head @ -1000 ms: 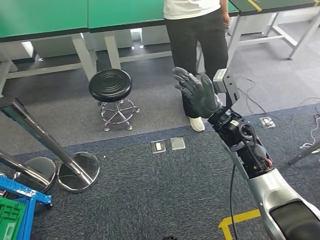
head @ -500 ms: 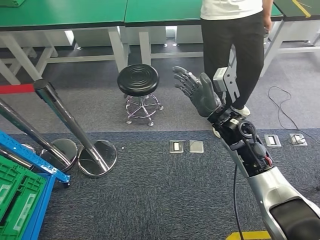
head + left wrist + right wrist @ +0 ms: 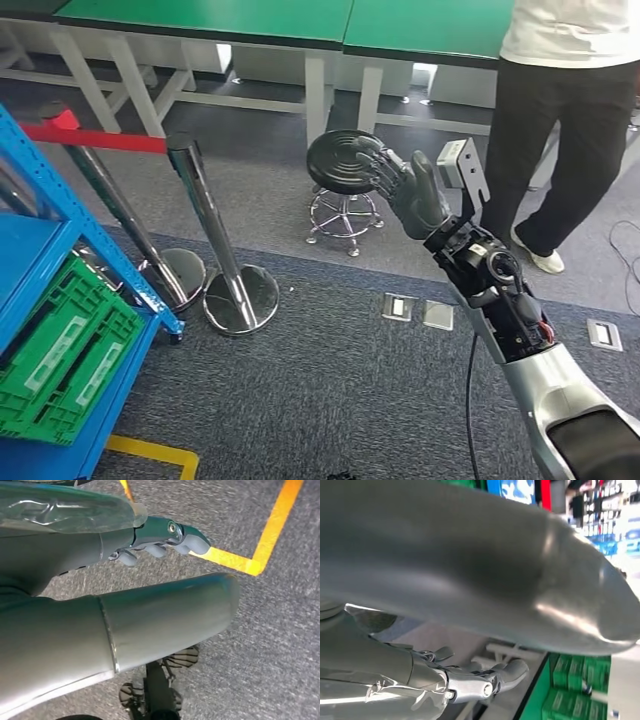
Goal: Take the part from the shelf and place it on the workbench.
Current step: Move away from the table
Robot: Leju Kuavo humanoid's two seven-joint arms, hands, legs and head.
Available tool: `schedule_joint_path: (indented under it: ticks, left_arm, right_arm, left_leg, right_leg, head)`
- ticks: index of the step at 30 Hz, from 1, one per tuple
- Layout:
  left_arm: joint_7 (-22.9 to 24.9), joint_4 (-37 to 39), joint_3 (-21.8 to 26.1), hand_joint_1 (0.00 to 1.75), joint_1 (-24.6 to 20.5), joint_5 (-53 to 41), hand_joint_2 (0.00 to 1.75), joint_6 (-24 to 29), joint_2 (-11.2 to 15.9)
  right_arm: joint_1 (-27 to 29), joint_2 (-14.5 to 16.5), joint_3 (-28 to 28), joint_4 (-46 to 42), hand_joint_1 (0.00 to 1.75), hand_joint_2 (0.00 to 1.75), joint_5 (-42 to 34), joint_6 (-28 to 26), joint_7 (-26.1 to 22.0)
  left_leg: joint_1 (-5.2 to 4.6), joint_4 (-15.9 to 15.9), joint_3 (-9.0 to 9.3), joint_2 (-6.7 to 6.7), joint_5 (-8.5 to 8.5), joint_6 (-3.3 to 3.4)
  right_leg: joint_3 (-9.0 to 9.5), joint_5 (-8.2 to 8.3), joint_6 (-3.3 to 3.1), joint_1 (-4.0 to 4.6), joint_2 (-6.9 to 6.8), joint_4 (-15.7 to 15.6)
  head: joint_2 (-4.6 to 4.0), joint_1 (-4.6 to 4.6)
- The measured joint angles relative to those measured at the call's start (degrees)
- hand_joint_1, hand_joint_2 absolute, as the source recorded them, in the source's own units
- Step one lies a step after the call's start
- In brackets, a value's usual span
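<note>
**Shelf at left, right hand raised and holding nothing**

Blue shelf [image 3: 45,215] at far left, green crate [image 3: 64,350] on its lower level; the part itself can't be made out. Yellow floor tape [image 3: 155,452] beside it on grey carpet [image 3: 317,370]. Two chrome stanchions [image 3: 215,235] with red belt [image 3: 90,138]. Green-topped tables [image 3: 226,18] along the back, black stool [image 3: 343,165] in front. Right hand [image 3: 404,185] lifted over the floor, fingers extended and apart, nothing held. Person's dark trousers [image 3: 562,135] at right. Left hand [image 3: 151,535] hangs above carpet, fingers straight, nothing in it.
</note>
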Motion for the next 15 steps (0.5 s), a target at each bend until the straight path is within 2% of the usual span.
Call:
schedule_joint_path:
  ticks: [1,2,3,4,5,7,8,9,11,12,13,14,15]
  left_arm:
    - [0.0,0.0,0.0,0.00,0.0,0.0,0.00,0.0,0.0]
    - [0.0,0.0,0.0,0.00,0.0,0.0,0.00,0.0,0.0]
    - [0.0,0.0,0.0,0.00,0.0,0.0,0.00,0.0,0.0]
    - [0.0,0.0,0.0,0.00,-0.1,0.0,0.00,0.0,0.0]
    - [0.0,0.0,0.0,0.00,0.0,0.0,0.00,0.0,0.0]
    - [0.1,0.0,0.0,0.00,0.2,0.0,0.00,0.0,0.0]
    - [0.1,0.0,0.0,0.00,0.3,0.0,0.00,0.0,0.1]
    - [0.1,0.0,0.0,0.00,0.3,0.0,0.00,0.0,0.1]
    - [0.1,0.0,0.0,0.00,0.0,0.0,0.00,0.0,0.1]
    - [0.1,0.0,0.0,0.00,-0.1,0.0,0.00,0.0,0.0]
    - [0.1,0.0,0.0,0.00,-0.1,0.0,0.00,0.0,0.0]
    - [0.1,0.0,0.0,0.00,0.0,0.0,0.00,0.0,0.0]
    - [0.1,0.0,0.0,0.00,0.1,0.0,0.00,0.0,0.0]
  right_arm:
    - [0.0,0.0,0.0,0.0,0.00,0.00,0.0,0.0,0.0]
    - [0.0,0.0,0.0,0.0,0.00,0.00,0.0,0.0,0.0]
    - [0.0,0.0,0.0,0.0,0.00,0.00,0.0,0.0,0.0]
    - [0.0,0.0,0.0,0.0,0.00,0.00,0.0,0.0,0.0]
    - [0.0,0.0,0.0,0.0,0.00,0.00,0.0,0.0,0.0]
    - [0.0,0.0,0.0,0.0,0.00,0.00,0.0,0.0,-0.1]
    - [-0.1,0.0,0.1,0.0,0.00,0.00,0.0,0.1,-0.1]
    - [-0.1,0.0,0.1,0.0,0.00,0.00,0.0,0.1,-0.2]
    - [-0.2,0.0,0.1,0.0,0.00,0.00,0.0,0.1,-0.2]
    - [-0.2,0.0,0.1,0.0,0.00,0.00,0.0,0.1,-0.2]
    - [-0.2,0.0,0.1,0.0,0.00,0.00,0.0,0.1,-0.2]
    - [-0.1,0.0,0.2,0.0,0.00,0.00,0.0,0.1,-0.2]
    - [-0.1,0.0,0.2,0.0,0.00,0.00,0.0,0.1,-0.2]
  left_leg:
    - [0.02,0.1,0.13,-0.84,-0.05,-0.07]
    - [0.05,0.1,0.15,-1.61,-0.10,-0.18]
    - [0.07,0.3,0.02,-2.39,-0.12,-0.38]
    - [0.16,0.4,-0.28,-3.11,-0.04,-0.68]
    - [0.30,0.4,-0.66,-3.84,0.14,-1.05]
    - [0.54,0.3,-1.19,-4.99,0.52,-1.88]
    - [0.44,0.6,-1.47,-4.19,0.24,-2.21]
    - [0.28,2.2,-2.25,-2.56,-0.71,-2.48]
    - [0.10,9.0,-5.54,1.56,-4.15,-2.92]
    - [0.21,13.2,-7.68,2.63,-5.87,-3.13]
    - [0.37,16.3,-9.26,3.11,-6.79,-3.33]
    - [0.52,17.4,-9.83,3.37,-6.68,-3.49]
    - [0.65,16.0,-9.05,3.64,-5.50,-3.60]
  right_leg:
    - [1.48,2.59,-0.20,-0.03,0.57,-3.9]
    - [3.22,4.75,-0.43,-0.11,2.00,-8.1]
    - [4.73,6.20,-0.59,-0.24,3.47,-11.8]
    - [5.78,6.81,-0.69,-0.28,4.67,-14.2]
    - [6.25,6.69,-0.79,-0.27,5.28,-15.1]
    - [6.75,6.74,-1.12,-0.29,4.03,-15.9]
    - [6.98,6.92,-1.43,-0.39,3.23,-16.3]
    - [7.20,7.10,-1.74,-0.49,2.33,-16.7]
    - [7.43,7.25,-2.18,-0.40,0.53,-17.1]
    - [7.41,7.23,-2.28,-0.30,-0.34,-17.1]
    - [7.39,7.18,-2.32,-0.25,-1.16,-17.1]
    - [7.39,7.13,-2.32,-0.24,-1.95,-17.1]
    - [7.44,7.05,-2.26,-0.27,-2.69,-17.1]
  head:
    - [0.00,0.16]
    - [0.00,0.33]
    - [0.00,0.38]
    - [0.00,0.42]
    - [0.00,0.42]
    - [0.00,0.48]
    - [0.00,0.35]
    - [0.00,0.00]
    - [0.00,-0.86]
    - [0.00,-1.18]
    - [0.00,-1.32]
    - [0.00,-1.41]
    - [0.00,-1.49]
